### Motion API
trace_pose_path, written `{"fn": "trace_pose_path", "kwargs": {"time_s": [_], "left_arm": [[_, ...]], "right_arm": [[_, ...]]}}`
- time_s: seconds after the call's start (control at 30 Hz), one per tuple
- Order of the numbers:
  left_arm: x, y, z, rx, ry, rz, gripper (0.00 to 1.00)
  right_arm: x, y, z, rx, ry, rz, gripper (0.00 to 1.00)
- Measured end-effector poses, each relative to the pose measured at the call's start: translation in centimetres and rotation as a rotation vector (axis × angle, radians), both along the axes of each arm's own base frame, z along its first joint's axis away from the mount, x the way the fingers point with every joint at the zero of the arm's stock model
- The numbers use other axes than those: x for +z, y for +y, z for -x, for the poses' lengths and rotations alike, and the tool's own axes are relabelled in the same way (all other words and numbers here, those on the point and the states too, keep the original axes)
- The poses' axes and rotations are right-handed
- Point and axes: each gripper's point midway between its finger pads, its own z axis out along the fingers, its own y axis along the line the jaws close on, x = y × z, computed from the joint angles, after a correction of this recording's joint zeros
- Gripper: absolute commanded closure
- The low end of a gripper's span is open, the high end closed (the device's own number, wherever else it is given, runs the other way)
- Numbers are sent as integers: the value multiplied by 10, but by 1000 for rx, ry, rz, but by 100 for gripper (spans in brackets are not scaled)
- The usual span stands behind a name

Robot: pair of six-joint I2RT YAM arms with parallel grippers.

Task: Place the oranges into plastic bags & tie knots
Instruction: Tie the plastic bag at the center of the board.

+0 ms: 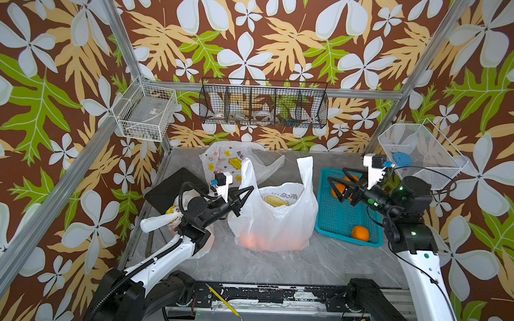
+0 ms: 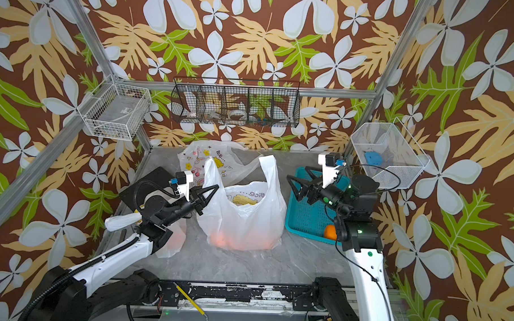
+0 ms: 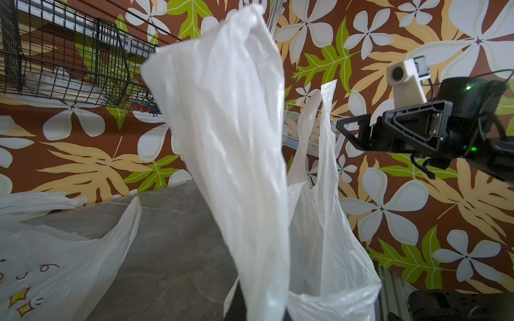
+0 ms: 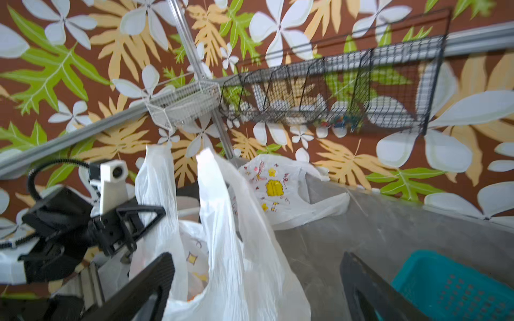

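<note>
A translucent white plastic bag (image 1: 272, 223) (image 2: 242, 222) stands mid-table, with several oranges glowing through its bottom. My left gripper (image 1: 249, 191) (image 2: 216, 188) is shut on its left handle (image 3: 236, 139), holding it upright. The right handle (image 1: 305, 174) (image 4: 219, 208) stands free. My right gripper (image 1: 336, 175) (image 2: 298, 173) (image 4: 256, 278) hangs open and empty over the teal basket (image 1: 336, 220), just right of that handle. Oranges (image 1: 360, 233) (image 1: 338, 190) lie in the basket. An empty printed bag (image 1: 229, 161) lies behind. A tied bag (image 1: 171, 214) sits under my left arm, its knot end (image 1: 155, 222) sticking out left.
A black board (image 1: 172, 187) lies at the table's left. A black wire rack (image 1: 263, 104) hangs on the back wall, a white wire basket (image 1: 145, 113) at left and a mesh basket (image 1: 420, 152) at right. A yellow pencil (image 1: 224, 302) lies on the front rail.
</note>
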Motion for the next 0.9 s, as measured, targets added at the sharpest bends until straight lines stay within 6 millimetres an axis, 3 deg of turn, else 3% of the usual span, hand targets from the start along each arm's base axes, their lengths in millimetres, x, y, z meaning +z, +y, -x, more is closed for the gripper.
{"fn": "trace_pose_path", "kwargs": {"time_s": [0.1,0.23,0.5,0.9], "left_arm": [[0,-1,2,-9,-7,-8,100],[1,-2,5,-21,-21,-21,100],[1,-4,7,-34,-37,-38,100],[5,-5,6,-40,-45,-39,100]], "right_arm": [[-41,9,9,85,-7,18,0],[-64,20,12,180,-61,31,1],[-60,48,-3,321,-163,53,1],[-57,66,-37,374,-199,57,1]]}}
